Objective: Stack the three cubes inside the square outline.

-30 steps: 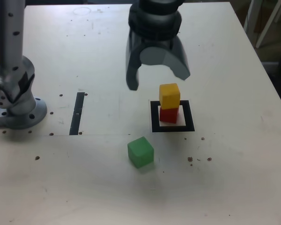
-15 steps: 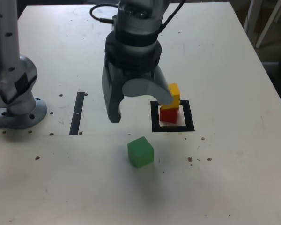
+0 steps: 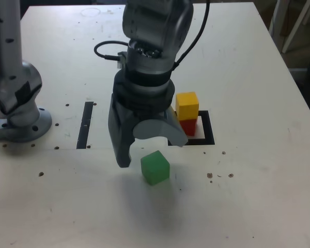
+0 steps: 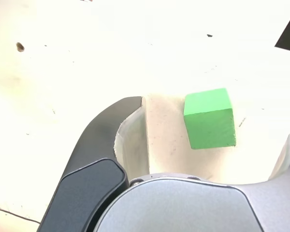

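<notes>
At the exterior view's left, the arm's grey base is seen bolted to the pale table, with a narrow black strip lying just beside it. Near the middle, the gripper is held with its jaws spread wide and empty above the green cube, a small matte block resting alone on the table. Further right, the yellow cube is stacked on the red cube inside the black square outline.
</notes>
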You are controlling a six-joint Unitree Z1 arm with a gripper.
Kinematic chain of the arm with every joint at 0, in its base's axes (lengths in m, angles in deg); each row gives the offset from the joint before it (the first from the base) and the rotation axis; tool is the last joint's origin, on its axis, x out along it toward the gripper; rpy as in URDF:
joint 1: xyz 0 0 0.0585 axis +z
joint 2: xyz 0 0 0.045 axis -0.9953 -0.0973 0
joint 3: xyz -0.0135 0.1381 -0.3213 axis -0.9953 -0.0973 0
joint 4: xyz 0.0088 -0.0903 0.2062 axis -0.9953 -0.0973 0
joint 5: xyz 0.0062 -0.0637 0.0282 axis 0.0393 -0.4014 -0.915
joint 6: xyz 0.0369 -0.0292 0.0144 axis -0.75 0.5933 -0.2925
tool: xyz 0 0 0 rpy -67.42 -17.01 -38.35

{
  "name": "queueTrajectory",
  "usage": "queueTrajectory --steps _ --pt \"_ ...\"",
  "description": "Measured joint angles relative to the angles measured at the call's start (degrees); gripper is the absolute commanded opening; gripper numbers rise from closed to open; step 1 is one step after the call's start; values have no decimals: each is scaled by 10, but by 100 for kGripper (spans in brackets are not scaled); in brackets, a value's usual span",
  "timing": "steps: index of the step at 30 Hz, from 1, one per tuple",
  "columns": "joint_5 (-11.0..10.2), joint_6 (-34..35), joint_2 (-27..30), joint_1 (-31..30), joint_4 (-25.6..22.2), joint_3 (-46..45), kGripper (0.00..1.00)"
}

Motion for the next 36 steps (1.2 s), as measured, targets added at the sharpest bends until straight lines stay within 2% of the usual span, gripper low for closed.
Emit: queueTrajectory --steps 15,23,28,36 --pt "38 -29 -39 6 49 -18 85" --pt "45 -46 -56 14 57 -12 74" --pt "45 -55 -63 18 62 0 64" --pt "38 -58 -63 22 65 1 34"
